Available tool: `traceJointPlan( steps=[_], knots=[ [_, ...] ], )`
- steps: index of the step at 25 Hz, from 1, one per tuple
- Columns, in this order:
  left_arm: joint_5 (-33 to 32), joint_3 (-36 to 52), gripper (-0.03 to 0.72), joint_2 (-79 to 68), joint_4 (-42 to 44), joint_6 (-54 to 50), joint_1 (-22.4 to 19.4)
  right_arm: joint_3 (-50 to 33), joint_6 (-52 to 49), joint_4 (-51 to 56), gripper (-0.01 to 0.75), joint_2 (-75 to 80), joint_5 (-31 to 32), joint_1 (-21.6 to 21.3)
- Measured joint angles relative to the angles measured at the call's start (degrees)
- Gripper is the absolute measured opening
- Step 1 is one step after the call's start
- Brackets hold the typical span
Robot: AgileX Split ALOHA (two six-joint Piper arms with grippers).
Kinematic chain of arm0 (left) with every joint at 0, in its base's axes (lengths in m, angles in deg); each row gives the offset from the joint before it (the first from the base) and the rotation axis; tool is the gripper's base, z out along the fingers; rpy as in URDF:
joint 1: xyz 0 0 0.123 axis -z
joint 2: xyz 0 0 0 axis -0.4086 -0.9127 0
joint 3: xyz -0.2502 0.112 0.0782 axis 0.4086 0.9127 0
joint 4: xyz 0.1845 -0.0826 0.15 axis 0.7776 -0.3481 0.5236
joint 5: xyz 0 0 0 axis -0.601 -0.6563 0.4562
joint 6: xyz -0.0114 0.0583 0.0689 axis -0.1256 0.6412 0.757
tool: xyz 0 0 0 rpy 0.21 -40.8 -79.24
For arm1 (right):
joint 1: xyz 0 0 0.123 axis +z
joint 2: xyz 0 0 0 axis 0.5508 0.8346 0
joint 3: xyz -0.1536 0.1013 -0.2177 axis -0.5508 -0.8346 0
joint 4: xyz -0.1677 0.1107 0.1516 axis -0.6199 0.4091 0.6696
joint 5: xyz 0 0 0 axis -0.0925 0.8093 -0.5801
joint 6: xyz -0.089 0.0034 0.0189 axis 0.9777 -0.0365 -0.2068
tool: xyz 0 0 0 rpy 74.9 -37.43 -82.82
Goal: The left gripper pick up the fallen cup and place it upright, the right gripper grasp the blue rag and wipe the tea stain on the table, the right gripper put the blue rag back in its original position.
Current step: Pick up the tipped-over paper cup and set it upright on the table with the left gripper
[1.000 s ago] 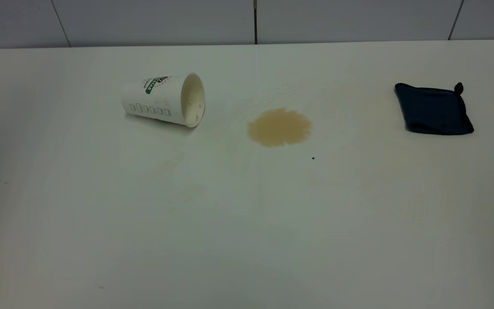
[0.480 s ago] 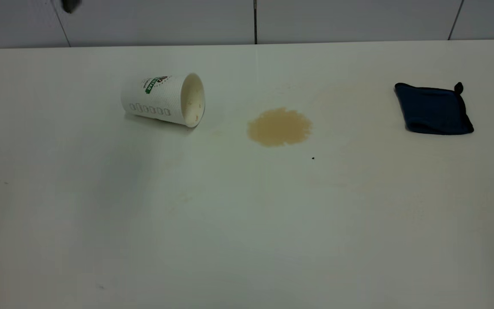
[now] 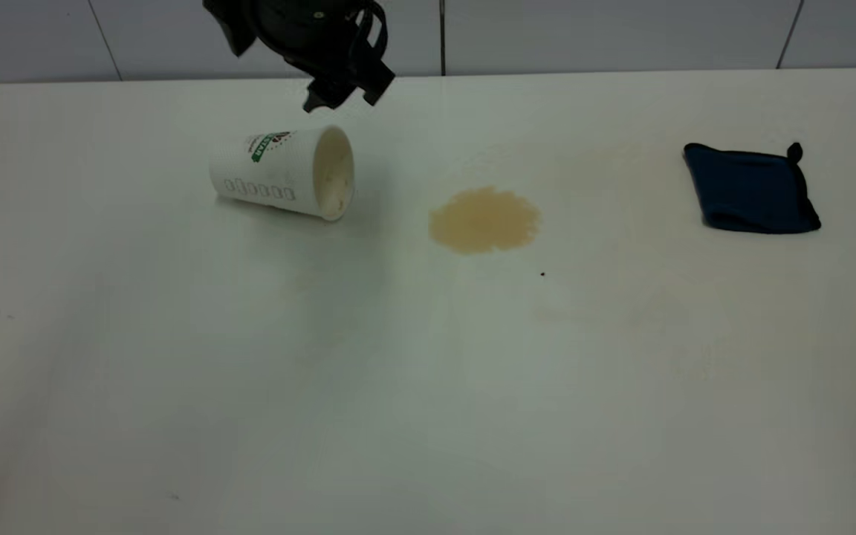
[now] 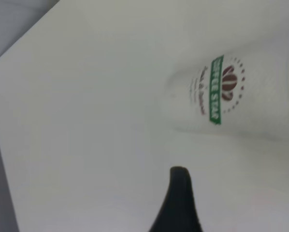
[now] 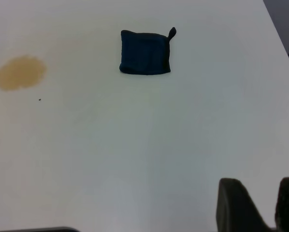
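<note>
Exterior view, left gripper (image 3: 339, 95): black claw hanging above the far edge of the table (image 3: 428, 386), just beyond and above the cup's rim end. Two finger tips point down with a wide gap between them; the gripper is spread open.
Exterior view, cup (image 3: 283, 173): lying on its side at the table's left, mouth turned toward the tea stain, green banner on the upper flank. It sits below the finger tips, apart from them, untouched.
Exterior view, tea stain (image 3: 484, 219): roundish tan blot between cup and rag, nearer the cup.
Exterior view, blue rag (image 3: 751, 189): flat at the far right, loop at its far corner, well apart from the stain. The right arm does not appear here.
Left wrist view, cup (image 4: 231, 94): only this view reads the logo close up, green banner with brown bean marks on the textured wall.
Left wrist view, finger (image 4: 179, 203): one dark finger tip shows, near the cup's wall with bare table between them; its partner is out of frame.
Right wrist view, right gripper (image 5: 260, 205): only this view shows it, two dark fingers with a slim gap, holding nothing.
Right wrist view, blue rag (image 5: 144, 53): well apart from those fingers, across bare table.
Right wrist view, tea stain (image 5: 20, 72): beside the rag, farther from the fingers.
</note>
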Motion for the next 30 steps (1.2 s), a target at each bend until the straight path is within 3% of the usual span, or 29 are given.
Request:
traceJointPlan(
  steps=[19,25,30],
  knots=[
    [2.65,-13.12,0.684,-18.73,10.11,-8.9,-0.06,0.0,0.0,0.0,0.24,0.0,0.0,0.0],
    [1.95,-13.71,0.672,-20.05,10.6,-9.19,-2.51,0.0,0.0,0.0,0.24,0.0,0.0,0.0],
    [1.48,-13.77,0.596,-20.11,11.21,-9.19,-4.42,0.0,0.0,0.0,0.24,0.0,0.0,0.0]
  ],
)
